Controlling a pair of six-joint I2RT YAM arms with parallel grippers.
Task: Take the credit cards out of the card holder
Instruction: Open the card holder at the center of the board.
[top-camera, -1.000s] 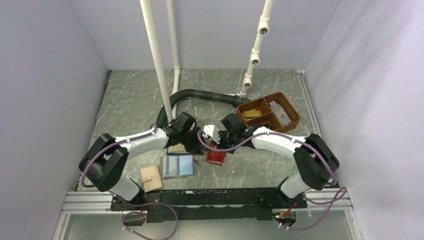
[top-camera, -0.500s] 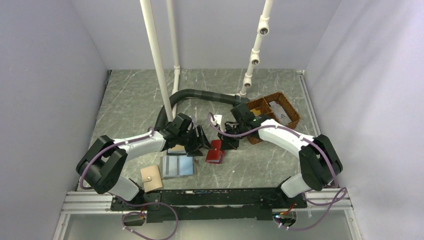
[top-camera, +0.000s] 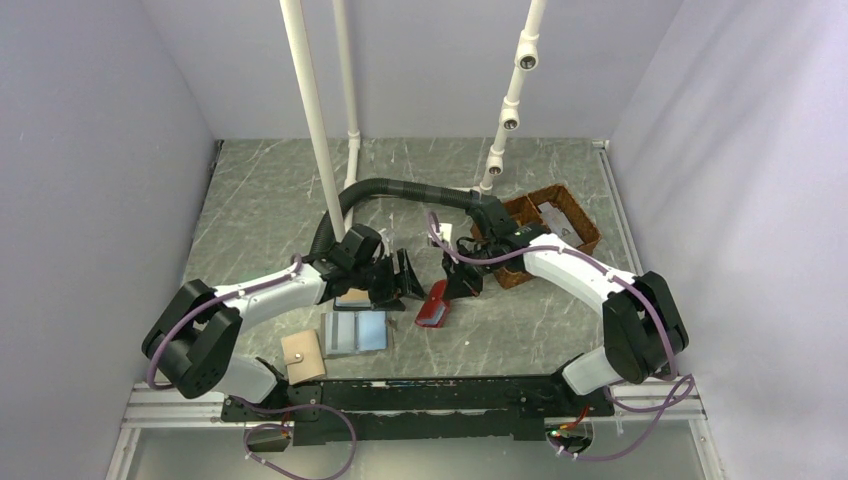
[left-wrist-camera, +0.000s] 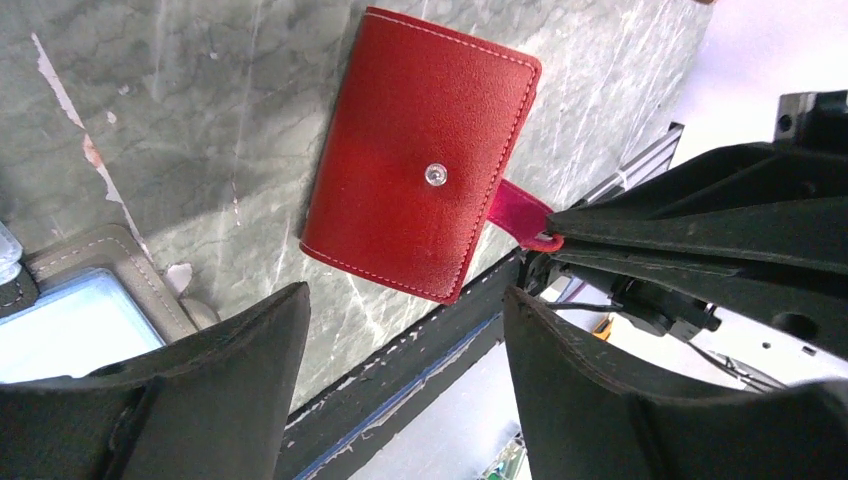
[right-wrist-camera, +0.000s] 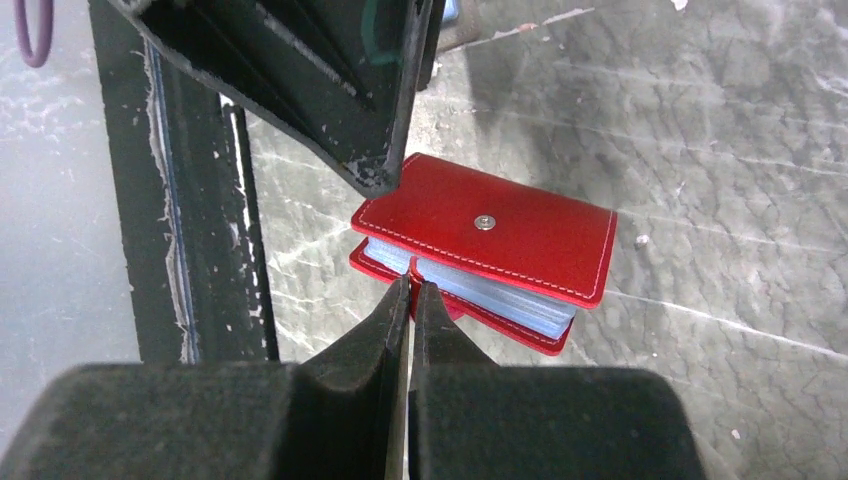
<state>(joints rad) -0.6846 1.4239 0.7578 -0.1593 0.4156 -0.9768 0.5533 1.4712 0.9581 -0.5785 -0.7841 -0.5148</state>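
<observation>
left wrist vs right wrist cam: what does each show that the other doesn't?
Left wrist only: more than a sliver of a grey-framed blue wallet, beyond the open left gripper. Right wrist only: pale blue inner leaves along the edge of the small red snap-stud card holder. Both: that holder hanging folded above the marble tabletop, right gripper shut on its red tab.

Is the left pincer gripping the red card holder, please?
No, the left pincer stands open, with the red card holder beyond it, not between its jaws.
</observation>
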